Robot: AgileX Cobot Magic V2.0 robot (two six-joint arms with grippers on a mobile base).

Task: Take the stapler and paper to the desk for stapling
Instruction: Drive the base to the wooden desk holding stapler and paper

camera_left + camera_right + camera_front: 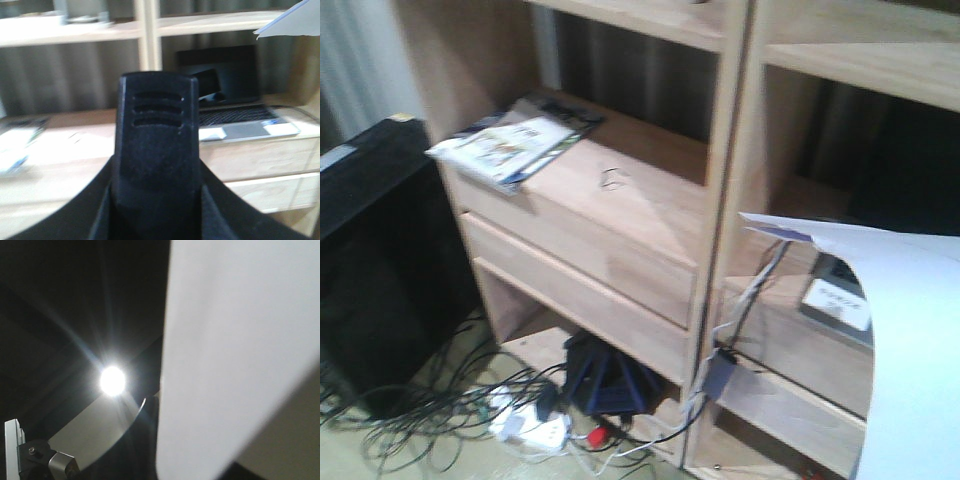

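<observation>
Shelf unit (620,230): light wood, it fills most of my front view; an upright post splits it into a left and a right bay, and drawer fronts sit below the left board

Black panel (380,250): stands on the floor at far left, beside the shelf unit, with a pale strip on its top edge

Paper (910,340): the white sheet is up in the air at the right, curling over in front of the right bay and touching no surface I can see; on my right wrist camera it covers the right half of the view, very close to the lens

Laptop (235,100): open on the board of the right bay with its screen dark; the paper partly covers it in my front view

Magazines (515,140): a small stack on the left board, overhanging its left corner

Cables (440,410): a tangle on the floor at the lower left, with a white power strip (530,425) near the foot of the shelf unit

Stapler (157,125): black, standing upright in the middle of my left wrist view, held off the shelf and facing it, with three slots near its top

Left gripper (156,200): its dark parts press against both sides of the stapler, so I read it as clamped on it

Right gripper (150,430): I see only a dark edge beside the sheet; I cannot tell how its fingers stand
</observation>
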